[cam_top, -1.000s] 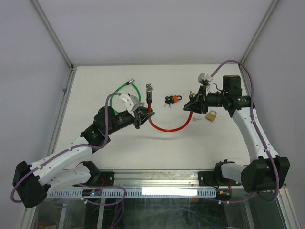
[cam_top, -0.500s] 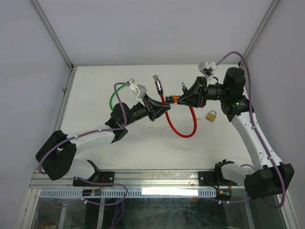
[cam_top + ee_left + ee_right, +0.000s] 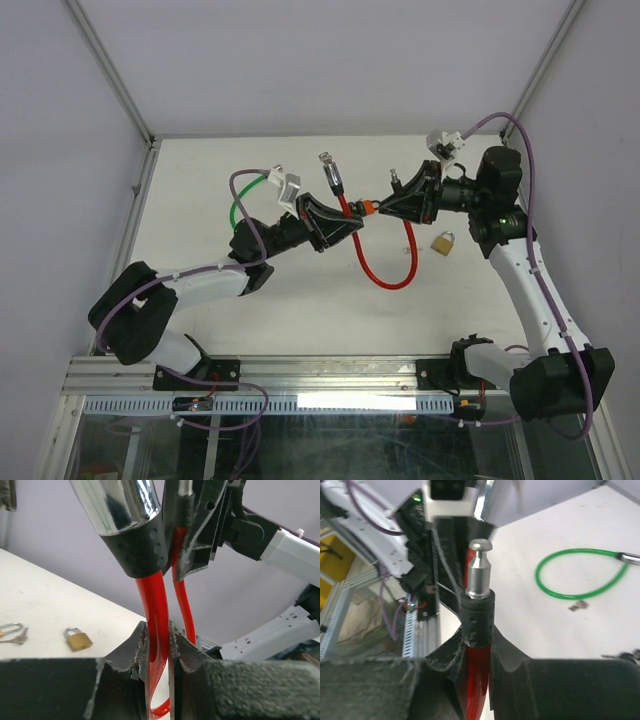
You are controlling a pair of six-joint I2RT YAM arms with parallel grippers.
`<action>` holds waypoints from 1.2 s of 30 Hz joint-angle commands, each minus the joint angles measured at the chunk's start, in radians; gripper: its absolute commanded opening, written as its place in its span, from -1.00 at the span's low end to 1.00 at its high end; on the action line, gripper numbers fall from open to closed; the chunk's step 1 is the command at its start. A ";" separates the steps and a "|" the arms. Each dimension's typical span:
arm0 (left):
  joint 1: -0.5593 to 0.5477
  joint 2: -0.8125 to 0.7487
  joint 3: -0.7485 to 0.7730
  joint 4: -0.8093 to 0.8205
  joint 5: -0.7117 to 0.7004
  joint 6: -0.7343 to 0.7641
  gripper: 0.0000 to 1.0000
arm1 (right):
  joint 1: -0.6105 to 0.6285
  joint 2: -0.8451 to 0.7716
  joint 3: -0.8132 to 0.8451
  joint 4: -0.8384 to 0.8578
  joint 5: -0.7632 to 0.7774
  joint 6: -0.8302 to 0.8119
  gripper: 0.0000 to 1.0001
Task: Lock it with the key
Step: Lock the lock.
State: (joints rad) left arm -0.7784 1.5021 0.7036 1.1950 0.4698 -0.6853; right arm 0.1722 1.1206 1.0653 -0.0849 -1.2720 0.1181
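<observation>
A red cable lock hangs in a loop (image 3: 385,278) between my two grippers, lifted off the white table (image 3: 200,160). My left gripper (image 3: 343,222) is shut on the red cable (image 3: 158,645) just below its chrome lock barrel (image 3: 120,505) with a black collar. My right gripper (image 3: 388,205) is shut on the cable's other end (image 3: 479,672), under the black collar and metal pin (image 3: 480,570). The two ends stand close together. An orange-headed key bunch (image 3: 367,208) shows between the grippers in the top view.
A brass padlock (image 3: 444,242) lies on the table right of the loop and also shows in the left wrist view (image 3: 77,638). A green cable lock (image 3: 240,200) lies at the left; its loop (image 3: 580,575) has a small key (image 3: 577,606) beside it.
Both arms have lifted the red cable off the table and brought its two ends toward each other. In the last half second they shifted only slightly.
</observation>
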 commanded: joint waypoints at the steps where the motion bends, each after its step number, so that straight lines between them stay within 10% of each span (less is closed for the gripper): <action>1: 0.033 -0.193 -0.016 -0.036 -0.072 0.063 -1.00 | -0.070 0.006 -0.031 -0.040 0.123 -0.106 -1.00; 18: 0.193 -0.232 0.190 -0.064 -0.622 -0.159 -1.00 | -0.287 0.266 -0.163 1.254 0.307 1.077 -0.80; 25: 0.195 -0.196 0.045 0.173 -0.825 -0.407 -1.00 | -0.317 0.401 0.000 1.242 0.403 1.100 -0.83; 36: 0.185 -0.023 0.180 0.332 -0.916 -0.519 -1.00 | -0.279 0.424 -0.053 1.236 0.462 1.091 -0.10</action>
State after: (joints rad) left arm -0.5812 1.4254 0.7589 1.3247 -0.4473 -1.1034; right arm -0.1387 1.5593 1.0172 1.0958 -0.8471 1.2121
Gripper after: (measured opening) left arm 0.133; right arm 0.415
